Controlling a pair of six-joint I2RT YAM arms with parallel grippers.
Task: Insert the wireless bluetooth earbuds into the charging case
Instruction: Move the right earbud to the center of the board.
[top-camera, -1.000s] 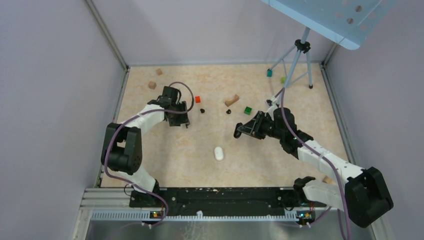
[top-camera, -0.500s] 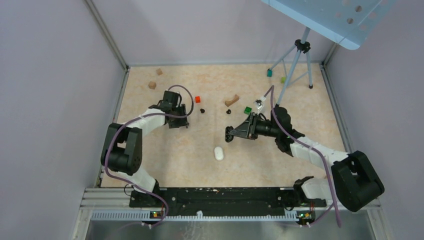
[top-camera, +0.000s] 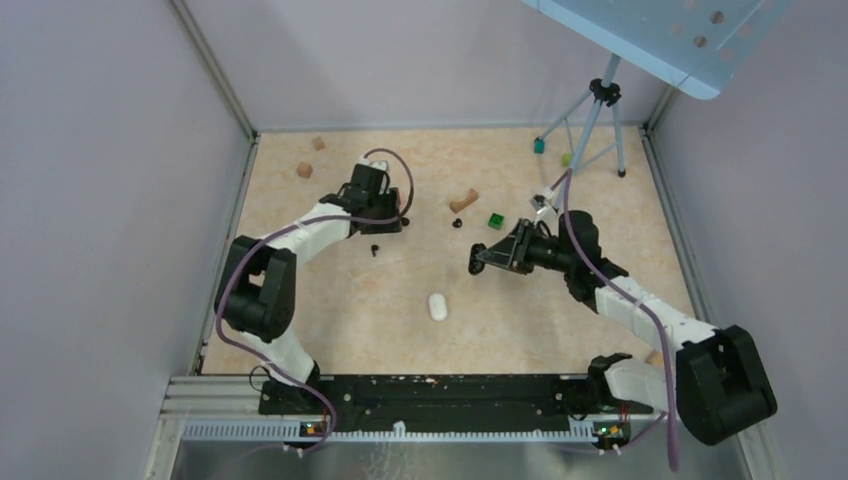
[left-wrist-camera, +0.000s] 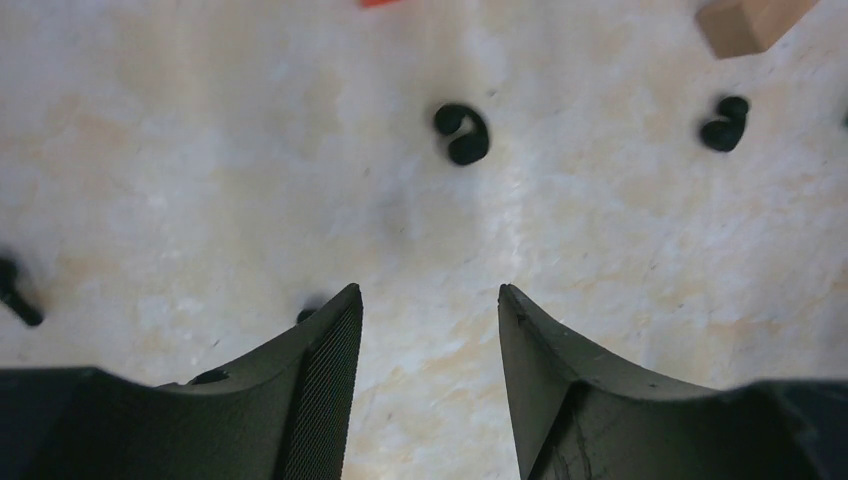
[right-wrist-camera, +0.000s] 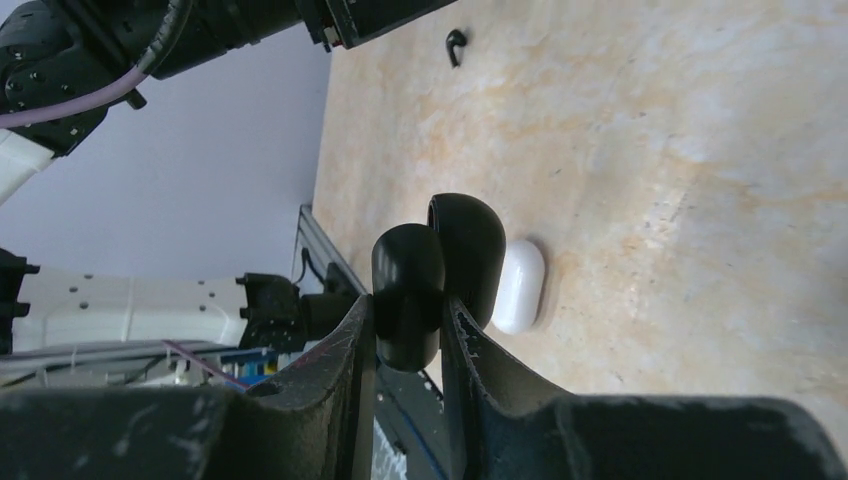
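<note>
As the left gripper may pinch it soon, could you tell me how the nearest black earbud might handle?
The earbud looks small and rounded, so it may squirt from the pads. Lying loose on the smooth table, it likely skids if nudged.

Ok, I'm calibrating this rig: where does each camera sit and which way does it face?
Top: fixed above and behind the bases, looking down on the table; both arms show.
Left wrist: on the left arm, facing down at two earbuds; the open left gripper shows.
Right wrist: on the right arm, looking low across the table; the right gripper, shut on a black case, shows.
Shared: top and right wrist both show the white case.
</note>
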